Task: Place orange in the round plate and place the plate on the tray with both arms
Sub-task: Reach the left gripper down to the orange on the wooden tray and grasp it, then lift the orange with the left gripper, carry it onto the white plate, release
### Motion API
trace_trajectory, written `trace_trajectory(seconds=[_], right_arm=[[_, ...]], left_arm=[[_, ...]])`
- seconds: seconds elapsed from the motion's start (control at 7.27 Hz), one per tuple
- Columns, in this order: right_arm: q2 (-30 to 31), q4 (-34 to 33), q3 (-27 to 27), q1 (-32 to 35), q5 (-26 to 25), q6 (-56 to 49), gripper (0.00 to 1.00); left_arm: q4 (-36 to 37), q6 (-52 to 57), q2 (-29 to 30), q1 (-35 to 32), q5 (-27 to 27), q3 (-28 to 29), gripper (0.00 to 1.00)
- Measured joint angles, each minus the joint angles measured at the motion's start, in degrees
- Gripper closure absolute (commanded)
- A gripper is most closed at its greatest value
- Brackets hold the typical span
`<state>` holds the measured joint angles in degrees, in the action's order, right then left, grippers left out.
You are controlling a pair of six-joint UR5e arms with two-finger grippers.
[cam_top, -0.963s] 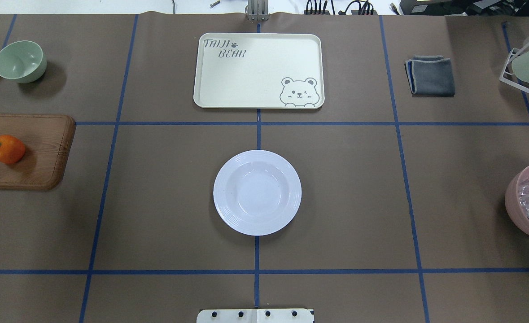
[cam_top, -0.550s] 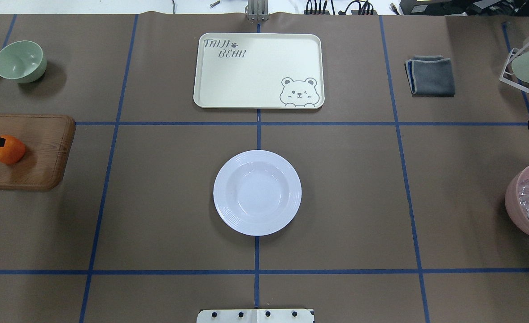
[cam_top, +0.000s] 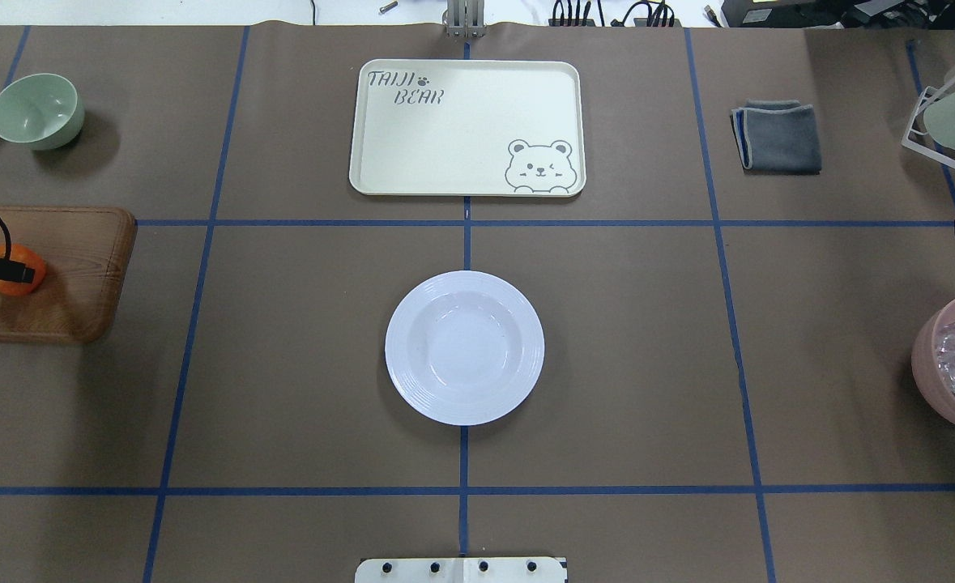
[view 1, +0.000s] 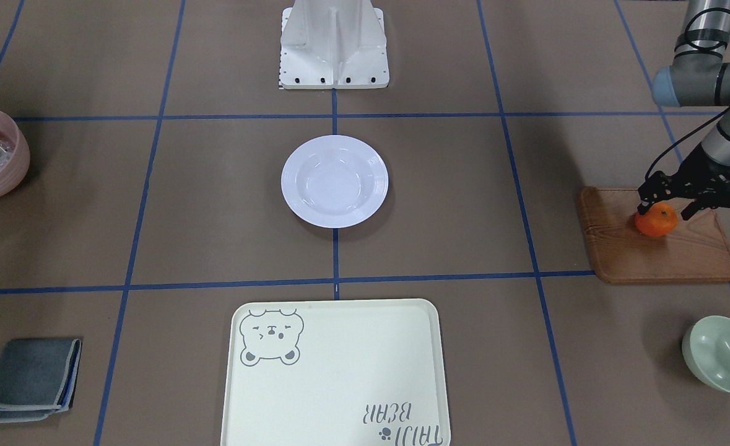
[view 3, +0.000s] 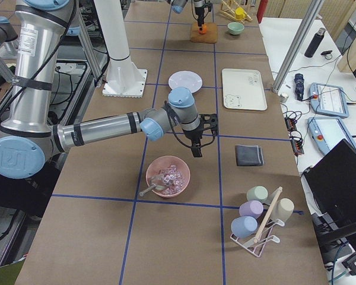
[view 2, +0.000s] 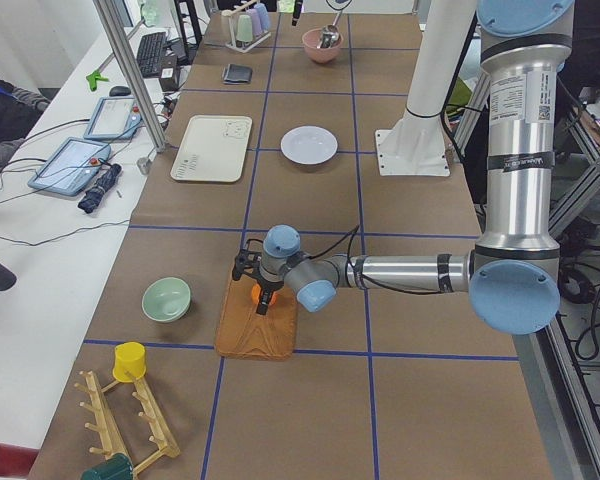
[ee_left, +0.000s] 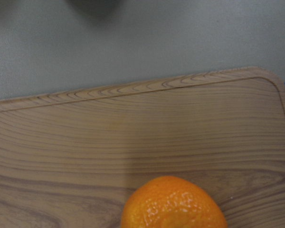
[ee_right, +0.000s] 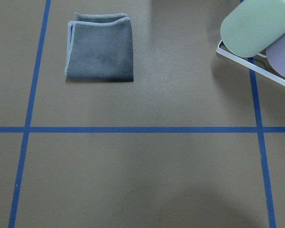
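Observation:
The orange rests on a brown wooden board at the table's left end. My left gripper is open and low over it, with one black finger on either side of the fruit. The left wrist view shows the orange close at its bottom edge. The white round plate lies empty at the table's centre. Beyond it lies the cream tray with the bear drawing, also empty. My right gripper hovers over bare table at the right end, and it is open.
A pale green bowl sits beyond the board. At the right end are a pink bowl holding clear pieces and a metal utensil, a folded grey cloth and a cup rack. The white base stand stands at the near edge.
My left gripper has come in from the left edge and now reaches over the orange. The right gripper's tip has shifted only slightly at the right edge.

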<state>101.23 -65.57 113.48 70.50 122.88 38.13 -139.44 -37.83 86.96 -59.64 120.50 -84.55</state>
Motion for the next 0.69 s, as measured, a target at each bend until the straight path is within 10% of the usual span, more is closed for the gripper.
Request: trace_trajectory(seconds=[0.28, 0.69], right_arm=[[0.04, 0.0, -0.07, 0.06, -0.07, -0.06, 0.0], [0.09, 0.0, -0.1, 0.0, 0.02, -0.02, 0.0]], left_arm=[[-0.96, -0.16, 0.19, 0.71, -0.51, 0.27, 0.93], [-1.05, 0.1, 0.61, 0.72, -0.24, -1.22, 1.0]])
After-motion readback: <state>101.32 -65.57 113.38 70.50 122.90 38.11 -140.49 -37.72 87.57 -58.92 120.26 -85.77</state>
